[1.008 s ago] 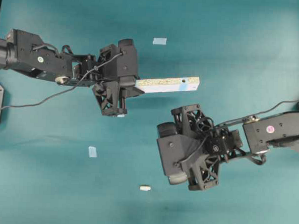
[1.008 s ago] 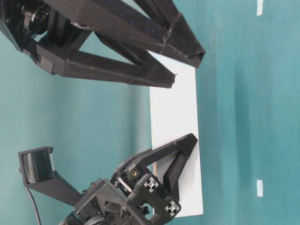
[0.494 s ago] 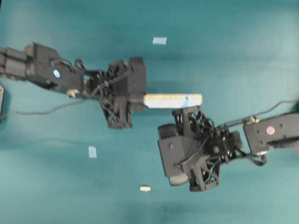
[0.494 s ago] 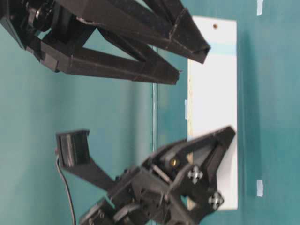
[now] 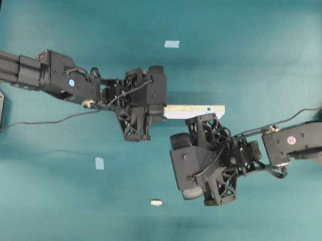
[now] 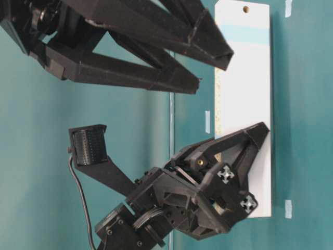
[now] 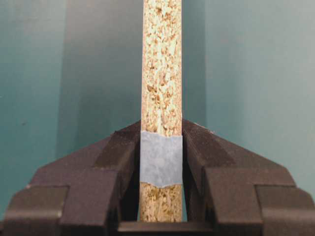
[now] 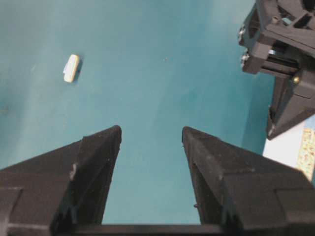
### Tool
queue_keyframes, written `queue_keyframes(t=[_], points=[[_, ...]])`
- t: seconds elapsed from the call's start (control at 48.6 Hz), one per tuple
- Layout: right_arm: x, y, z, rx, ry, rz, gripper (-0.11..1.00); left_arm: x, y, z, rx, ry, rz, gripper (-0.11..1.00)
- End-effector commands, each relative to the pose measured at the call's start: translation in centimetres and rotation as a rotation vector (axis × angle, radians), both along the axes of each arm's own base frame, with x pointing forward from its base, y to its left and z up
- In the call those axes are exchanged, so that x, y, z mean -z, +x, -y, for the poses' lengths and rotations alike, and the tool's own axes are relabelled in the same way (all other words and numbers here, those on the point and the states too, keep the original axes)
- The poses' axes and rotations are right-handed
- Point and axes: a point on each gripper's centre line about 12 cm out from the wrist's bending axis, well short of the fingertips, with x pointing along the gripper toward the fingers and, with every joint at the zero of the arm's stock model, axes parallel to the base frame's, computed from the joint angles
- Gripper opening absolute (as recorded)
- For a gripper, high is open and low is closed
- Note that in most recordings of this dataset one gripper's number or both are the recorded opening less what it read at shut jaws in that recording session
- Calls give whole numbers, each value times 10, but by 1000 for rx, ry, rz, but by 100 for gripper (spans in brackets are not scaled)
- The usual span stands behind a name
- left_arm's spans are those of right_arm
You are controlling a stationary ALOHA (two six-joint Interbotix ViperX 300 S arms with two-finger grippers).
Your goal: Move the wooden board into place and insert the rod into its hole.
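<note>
Setting: robotics lab test bench.
Surface: plain teal table (image 5: 250, 39).
Markers: pale-blue tape squares (image 5: 172, 44) on table.

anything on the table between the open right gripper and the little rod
No. The right wrist view shows only bare teal table between the right gripper and the rod.

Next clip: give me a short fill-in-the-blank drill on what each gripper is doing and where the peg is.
1. The left gripper is shut on the wooden ____.
2. The right gripper has its jaws ____ with nothing between them.
3. The rod lies on the ____, held by neither gripper.
4. In the table-level view, the hole at the board's far end sits beside a strip of light-blue ____.

Missing words: board; open; table; tape
</note>
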Motion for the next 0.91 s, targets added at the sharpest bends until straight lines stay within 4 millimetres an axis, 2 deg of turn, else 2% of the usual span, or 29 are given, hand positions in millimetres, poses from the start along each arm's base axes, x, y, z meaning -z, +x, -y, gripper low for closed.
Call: queue_keyframes(t=[0.0,0.206,0.535,0.885], points=[[-9,0,-1,-5,7,28,62,-17,10,5,6,-5,57,21],[-7,1,-2,-5,5,22,62,-19,12,11,18,-5,65,21],[-7,1,-1,-5,4,23,62,0,9,14,10,-22,24,21],[-5,1,-1,-4,2,20,62,5,8,17,-11,-49,20,21]])
